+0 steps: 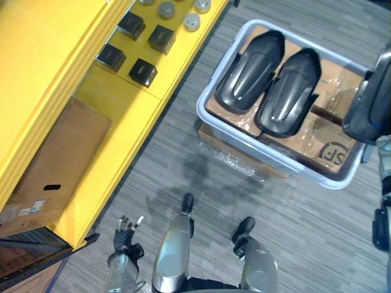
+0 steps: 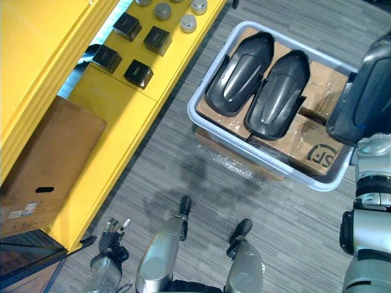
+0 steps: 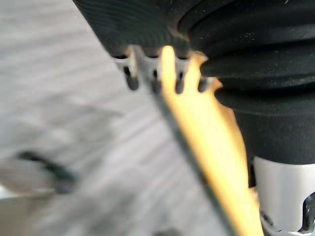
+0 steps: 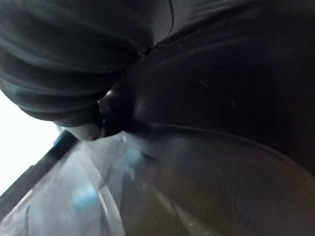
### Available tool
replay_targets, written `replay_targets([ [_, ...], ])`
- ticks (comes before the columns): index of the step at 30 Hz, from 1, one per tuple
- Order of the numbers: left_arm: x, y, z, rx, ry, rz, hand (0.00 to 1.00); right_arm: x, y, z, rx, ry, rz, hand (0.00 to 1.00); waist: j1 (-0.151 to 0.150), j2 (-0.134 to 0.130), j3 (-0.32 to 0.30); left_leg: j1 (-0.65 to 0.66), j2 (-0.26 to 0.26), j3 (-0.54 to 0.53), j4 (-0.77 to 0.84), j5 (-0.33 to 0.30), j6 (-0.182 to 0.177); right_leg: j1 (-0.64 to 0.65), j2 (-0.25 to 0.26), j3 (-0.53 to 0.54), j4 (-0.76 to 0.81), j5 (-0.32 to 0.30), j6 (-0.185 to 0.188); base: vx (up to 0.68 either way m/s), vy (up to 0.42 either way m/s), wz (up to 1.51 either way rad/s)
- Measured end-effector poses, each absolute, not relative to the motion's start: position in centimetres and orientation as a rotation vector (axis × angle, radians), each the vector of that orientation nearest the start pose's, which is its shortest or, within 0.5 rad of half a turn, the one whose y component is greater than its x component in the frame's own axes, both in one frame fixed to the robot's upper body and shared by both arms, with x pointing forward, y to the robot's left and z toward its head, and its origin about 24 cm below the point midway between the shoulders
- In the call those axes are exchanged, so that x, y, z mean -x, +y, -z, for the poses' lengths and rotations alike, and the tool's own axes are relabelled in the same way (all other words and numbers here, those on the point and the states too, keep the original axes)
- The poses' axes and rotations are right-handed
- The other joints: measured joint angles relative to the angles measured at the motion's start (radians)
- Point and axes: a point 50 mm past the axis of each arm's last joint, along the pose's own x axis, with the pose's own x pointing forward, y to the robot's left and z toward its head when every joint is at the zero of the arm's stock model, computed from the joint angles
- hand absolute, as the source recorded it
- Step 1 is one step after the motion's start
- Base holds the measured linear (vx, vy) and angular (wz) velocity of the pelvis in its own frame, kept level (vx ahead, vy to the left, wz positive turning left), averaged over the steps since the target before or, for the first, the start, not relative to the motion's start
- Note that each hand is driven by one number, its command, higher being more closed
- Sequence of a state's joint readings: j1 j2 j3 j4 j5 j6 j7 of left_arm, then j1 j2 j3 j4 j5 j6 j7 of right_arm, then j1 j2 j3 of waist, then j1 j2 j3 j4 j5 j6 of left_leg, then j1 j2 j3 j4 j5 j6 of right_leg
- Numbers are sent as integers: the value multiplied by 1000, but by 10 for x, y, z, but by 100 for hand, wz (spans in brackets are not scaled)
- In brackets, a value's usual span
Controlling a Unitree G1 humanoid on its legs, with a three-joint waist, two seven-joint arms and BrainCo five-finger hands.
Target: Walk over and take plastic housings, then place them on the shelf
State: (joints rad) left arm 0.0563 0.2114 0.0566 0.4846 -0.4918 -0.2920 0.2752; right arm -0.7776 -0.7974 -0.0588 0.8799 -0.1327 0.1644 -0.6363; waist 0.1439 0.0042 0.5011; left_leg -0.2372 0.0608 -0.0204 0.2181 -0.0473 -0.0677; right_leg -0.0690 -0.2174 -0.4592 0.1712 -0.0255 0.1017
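Two black plastic housings [image 1: 249, 68] [image 1: 290, 91] lie side by side on cardboard in a pale grey bin [image 1: 330, 181] on the floor ahead and to the right. A third dark housing [image 2: 366, 94] stands raised over the bin's right end, right above my right forearm [image 2: 374, 183]. The right hand is hidden beneath that housing. In the right wrist view its dark ribbed cover [image 4: 64, 59] presses close against a dark glossy surface. My left hand [image 1: 125, 233] hangs low at the left beside the yellow shelf [image 1: 122, 116], fingers relaxed and empty.
The shelf's lower level holds several small black boxes [image 1: 143, 71] and silver round parts [image 1: 192, 22]. A large cardboard box [image 1: 58, 155] sits on a lower level of the shelf. The bin rests on a flat cardboard box [image 1: 235, 155]. Grey carpet lies between shelf and bin.
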Motion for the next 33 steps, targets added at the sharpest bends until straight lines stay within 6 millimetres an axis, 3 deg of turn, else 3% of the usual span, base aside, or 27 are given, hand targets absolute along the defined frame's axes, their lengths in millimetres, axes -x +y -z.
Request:
replay_targets([
  [3,-223,253,11,171,97,-499,0,-329,-360,-193,733,-131,1035,100,-21,-31,-41,32,3,5,-59,26,-5,19,12,0,-39,20,-5,19,-45,-3],
  [6,-238,249,-8,164,27,-443,0,-330,-340,-187,740,-195,973,100,-28,-61,-87,67,2,18,-111,43,-6,40,20,4,-79,31,-3,29,-22,-9],
  [7,-244,244,-17,169,3,-401,0,-330,-328,-180,754,-220,935,100,-28,-78,-127,79,2,28,-136,50,-6,41,22,10,-94,34,-1,72,-20,-16],
  [11,-259,212,-31,137,-11,-191,0,-326,-284,-171,782,-365,807,100,-45,-100,-228,162,1,62,-210,59,-7,90,27,31,-138,47,4,95,-13,-20],
  [14,-271,184,-35,135,13,-25,0,-325,-250,-173,816,-495,680,100,-70,-102,-295,218,-2,91,-250,62,-7,122,28,55,-166,59,10,80,0,-27],
  [20,-295,143,-57,208,-4,196,0,-329,-217,-166,828,-560,523,100,-97,-103,-349,254,-2,120,-262,61,-7,141,28,77,-184,76,10,1,8,-15],
  [21,-299,129,-65,233,-8,255,0,-331,-206,-163,824,-566,468,100,-100,-99,-359,255,-2,127,-261,62,-7,142,28,80,-191,83,10,-64,4,-11],
  [25,-301,109,-77,226,-27,356,0,-334,-189,-165,820,-598,391,100,-104,-86,-366,257,-3,133,-262,70,-4,143,29,82,-201,95,9,-69,-4,-7],
  [33,-305,98,-87,220,-34,425,0,-339,-174,-166,792,-611,344,100,-107,-71,-381,286,-5,132,-298,98,-2,162,31,77,-213,99,9,-67,-8,0],
])
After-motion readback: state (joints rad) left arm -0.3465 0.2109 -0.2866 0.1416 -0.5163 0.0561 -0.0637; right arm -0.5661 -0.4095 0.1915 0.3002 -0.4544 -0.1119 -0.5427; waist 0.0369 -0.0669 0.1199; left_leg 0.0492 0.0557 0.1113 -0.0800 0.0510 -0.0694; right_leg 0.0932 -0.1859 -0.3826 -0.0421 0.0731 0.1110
